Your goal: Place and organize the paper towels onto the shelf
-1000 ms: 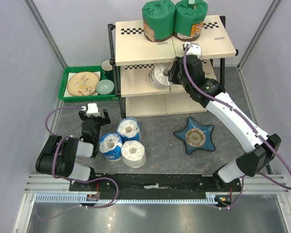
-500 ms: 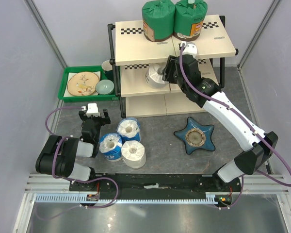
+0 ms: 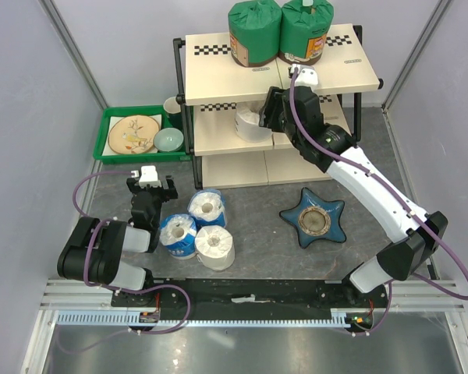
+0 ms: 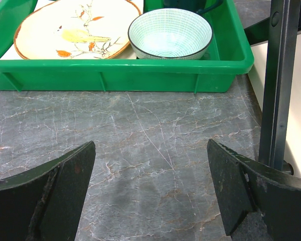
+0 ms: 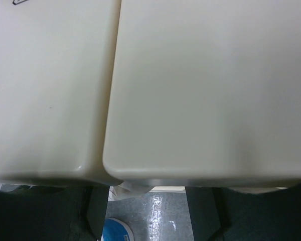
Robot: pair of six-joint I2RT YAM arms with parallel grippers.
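Grey marbled table (image 3: 249, 206) carries the shelf (image 3: 218, 74) at its far side. On the middle tier a white roll (image 3: 248, 125) stands just left of the right gripper (image 3: 267, 117), whose jaws look parted, nothing clamped. A careless pull-back could snag the roll and drag it off the near edge, or bump the top board. Two green rolls (image 3: 253, 35) sit on top. Three loose rolls (image 3: 207, 209) wait on the table beside the left gripper (image 4: 150, 150), spread and empty. Star dish (image 3: 313, 218) lies near the right arm's path; the tray (image 3: 109, 117) is well left.
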